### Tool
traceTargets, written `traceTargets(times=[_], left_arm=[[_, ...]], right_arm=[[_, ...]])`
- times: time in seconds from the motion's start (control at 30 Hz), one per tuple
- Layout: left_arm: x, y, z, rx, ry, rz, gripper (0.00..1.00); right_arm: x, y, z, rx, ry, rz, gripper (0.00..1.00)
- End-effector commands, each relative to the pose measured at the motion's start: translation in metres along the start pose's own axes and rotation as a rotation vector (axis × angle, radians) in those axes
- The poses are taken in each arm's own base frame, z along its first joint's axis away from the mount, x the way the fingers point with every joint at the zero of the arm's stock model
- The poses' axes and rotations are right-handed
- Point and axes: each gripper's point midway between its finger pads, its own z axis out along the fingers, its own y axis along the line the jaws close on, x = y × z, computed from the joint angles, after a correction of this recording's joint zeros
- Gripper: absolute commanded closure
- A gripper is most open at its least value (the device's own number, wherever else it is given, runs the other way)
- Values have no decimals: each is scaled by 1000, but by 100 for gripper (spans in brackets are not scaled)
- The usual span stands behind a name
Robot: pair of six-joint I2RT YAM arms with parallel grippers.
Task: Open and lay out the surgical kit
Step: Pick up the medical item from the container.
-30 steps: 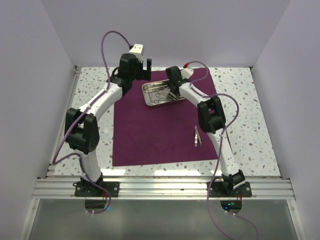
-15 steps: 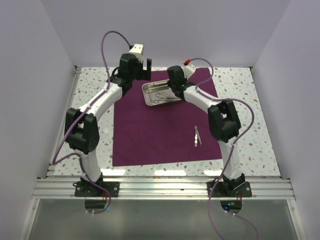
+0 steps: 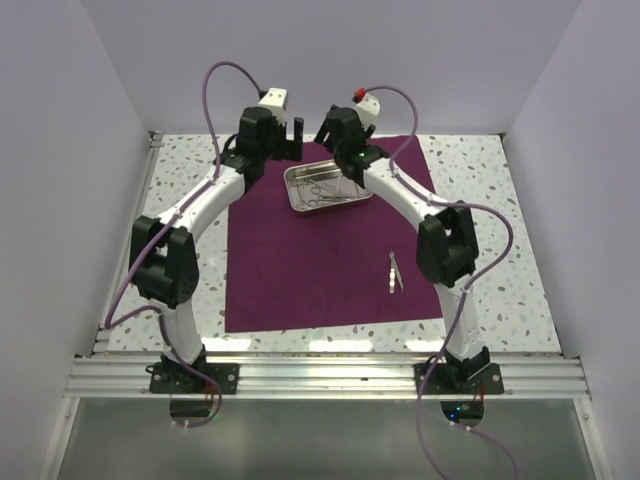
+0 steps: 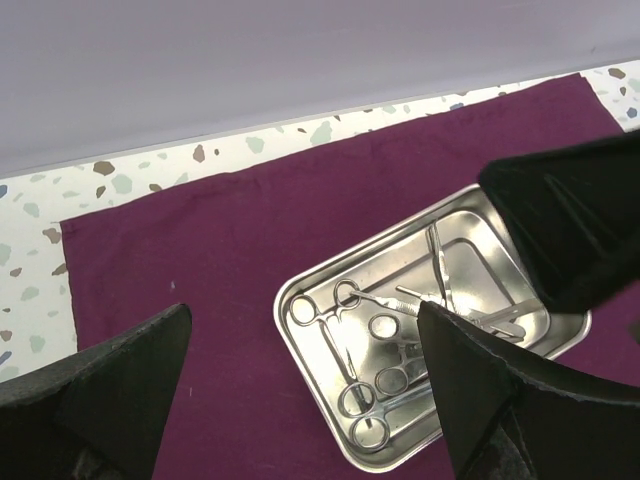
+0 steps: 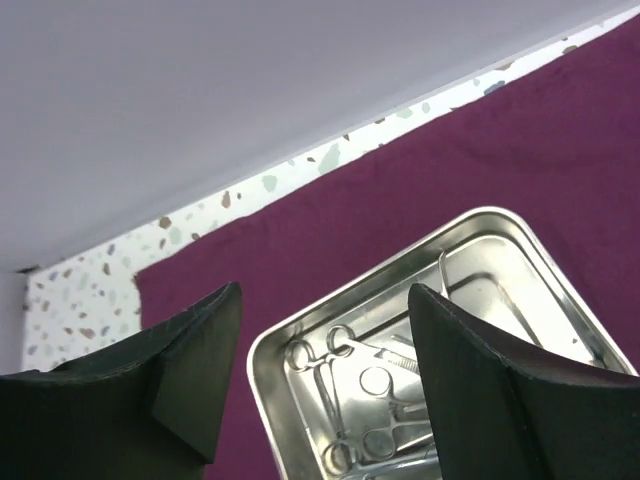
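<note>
Right gripper, spread wide and empty, hovers above the steel tray.

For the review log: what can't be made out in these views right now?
Top view: the instruments in the steel tray are too small to count or name; so is the small silver item on the purple cloth.
Left wrist view: the tray's right end is hidden behind the right gripper's fingers.
Right wrist view: the tray's near end is cut off by the bottom edge and the camera's own fingers.
</note>
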Motion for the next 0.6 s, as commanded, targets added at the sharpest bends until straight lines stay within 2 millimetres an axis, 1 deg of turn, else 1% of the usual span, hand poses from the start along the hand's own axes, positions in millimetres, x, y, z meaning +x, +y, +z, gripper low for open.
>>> traceTargets(times=[0.0, 0.07, 0.1, 0.13, 0.17, 0.2, 0.33, 0.37, 0.4, 0.43, 0.57], left_arm=[[-30, 1, -13, 11, -82, 8, 1], [-31, 2, -14, 9, -87, 9, 1], [-31, 2, -14, 9, -87, 10, 1], [-31, 2, -13, 7, -86, 10, 1], [-31, 2, -13, 7, -86, 10, 1], [-31, 2, -12, 7, -86, 11, 1], [-30, 3, -11, 2, -85, 11, 0], [-30, 3, -11, 2, -83, 13, 1], [-31, 3, -11, 2, -85, 13, 0], [-31, 4, -12, 1, -85, 13, 1], [-31, 5, -13, -5, -86, 15, 0]], right_arm=[[38, -15, 26, 46, 125, -163, 28], [47, -19, 31, 55, 161, -196, 28], [42, -14, 34, 40, 156, -197, 29], [53, -20, 40, 54, 176, -212, 31], [57, -25, 41, 70, 190, -227, 33], [56, -26, 43, 70, 189, -231, 36], [68, -36, 48, 89, 219, -277, 40], [78, -43, 51, 105, 240, -301, 40], [79, -44, 53, 108, 244, -311, 41], [90, -53, 56, 129, 267, -333, 41], [105, -64, 64, 147, 296, -355, 44]])
